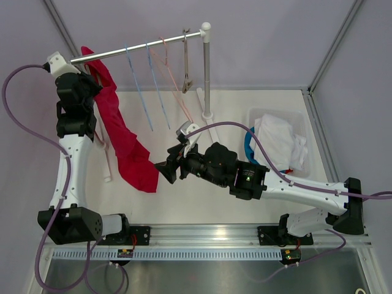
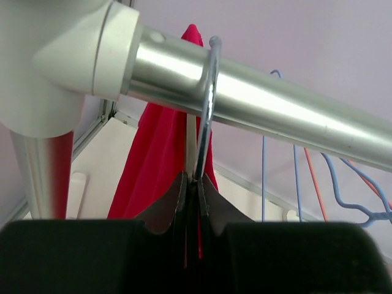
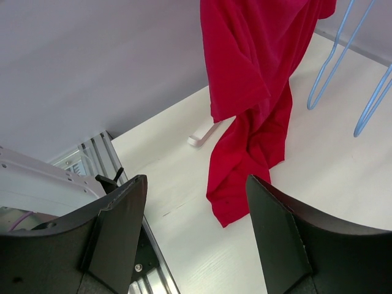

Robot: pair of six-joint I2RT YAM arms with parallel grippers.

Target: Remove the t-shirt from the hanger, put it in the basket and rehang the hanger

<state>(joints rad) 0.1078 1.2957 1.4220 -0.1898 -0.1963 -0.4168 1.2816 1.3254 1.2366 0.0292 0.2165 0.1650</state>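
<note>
The t-shirt (image 1: pixel 119 138) is soft red cloth, creased and bunched into a narrow drape. Its long axis runs down from the rail, shoulders up and hem down. The hem ends at the tabletop (image 1: pixel 202 196); I cannot tell whether it touches. It is still on the hanger (image 2: pixel 208 92), whose thin bright metal hook curls over the rail (image 1: pixel 135 49), a smooth, shiny round tube.

The left claw (image 2: pixel 193 180) is directly under the rail, its dark fingers pressed together on the stem of the hanger hook. The red cloth falls just beyond it.

The right claw (image 3: pixel 196 190) is well above the table and faces the shirt without touching it. Its two broad black fingers stand wide apart with nothing between them.

Beyond the right claw, thin blue hangers (image 1: pixel 141 86) dangle from the rail. Behind that arm a clear plastic tub (image 1: pixel 254 113) holds crumpled white cloth (image 1: pixel 278 141).
</note>
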